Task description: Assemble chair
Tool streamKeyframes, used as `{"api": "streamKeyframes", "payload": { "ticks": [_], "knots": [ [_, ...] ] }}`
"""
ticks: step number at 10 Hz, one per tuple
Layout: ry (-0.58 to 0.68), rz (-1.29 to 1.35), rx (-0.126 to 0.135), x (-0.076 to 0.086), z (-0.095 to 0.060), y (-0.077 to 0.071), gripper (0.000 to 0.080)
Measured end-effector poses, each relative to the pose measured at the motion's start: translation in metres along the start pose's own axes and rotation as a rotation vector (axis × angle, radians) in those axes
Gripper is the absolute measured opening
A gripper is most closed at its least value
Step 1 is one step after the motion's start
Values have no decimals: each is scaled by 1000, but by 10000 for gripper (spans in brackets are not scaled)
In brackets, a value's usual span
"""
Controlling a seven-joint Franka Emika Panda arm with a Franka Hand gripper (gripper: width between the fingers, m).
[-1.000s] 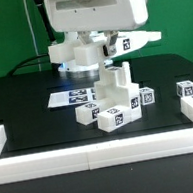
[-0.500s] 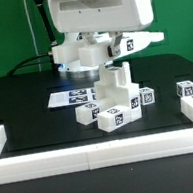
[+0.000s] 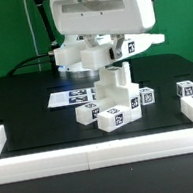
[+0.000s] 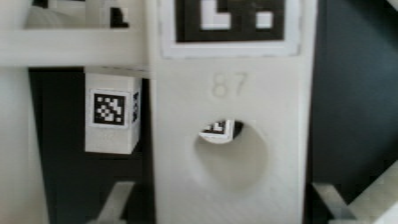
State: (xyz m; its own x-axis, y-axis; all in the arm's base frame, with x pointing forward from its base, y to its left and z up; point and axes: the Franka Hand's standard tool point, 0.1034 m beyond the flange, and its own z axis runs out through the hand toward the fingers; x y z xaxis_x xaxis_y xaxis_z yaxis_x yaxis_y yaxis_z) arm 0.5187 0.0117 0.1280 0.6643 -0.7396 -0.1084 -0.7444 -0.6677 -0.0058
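In the exterior view, the robot arm (image 3: pixel 101 8) is hanging over the middle of the black desk (image 3: pixel 27 116). Its end effector (image 3: pixel 99 59) is clamping the flat slab (image 3: pixel 135 44). The slab is being held up off the desk and is sticking out toward the exterior view's right, with a square tag showing on it. Below it, a cluster of chair parts (image 3: pixel 112 94) is standing on the desk as a stepped white stack with tagged blocks at its foot. Whether the held slab is touching the top of that stack cannot be told. The nearer cube (image 3: pixel 147 96) is sitting just beside the cluster on the exterior view's right, and the farther cube (image 3: pixel 186 88) is lying well apart on the same side. The marker board (image 3: pixel 66 95) is lying flat behind the cluster, toward the exterior view's left. White border rails (image 3: pixel 94 156) are running along the front and both sides.

In the wrist view, the flat slab (image 4: pixel 231 90) is filling the middle of the picture, with a large tag at its far end. A round hole (image 4: pixel 221 130) is letting a scrap of tag pattern show through. The end effector (image 4: pixel 222 205) is holding the slab, its fingers (image 4: pixel 338 200) pressing in from both sides. A tagged notched bar (image 4: pixel 116 110) is lying beside the slab, farther from the camera.
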Motion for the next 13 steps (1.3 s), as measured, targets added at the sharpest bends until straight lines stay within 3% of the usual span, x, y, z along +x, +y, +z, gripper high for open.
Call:
{"api": "streamKeyframes", "payload": {
  "ticks": [7, 13],
  "knots": [
    [-12, -24, -18, -14, 10, -3, 289],
    [-11, -8, -15, -15, 8, -2, 289]
  ]
}}
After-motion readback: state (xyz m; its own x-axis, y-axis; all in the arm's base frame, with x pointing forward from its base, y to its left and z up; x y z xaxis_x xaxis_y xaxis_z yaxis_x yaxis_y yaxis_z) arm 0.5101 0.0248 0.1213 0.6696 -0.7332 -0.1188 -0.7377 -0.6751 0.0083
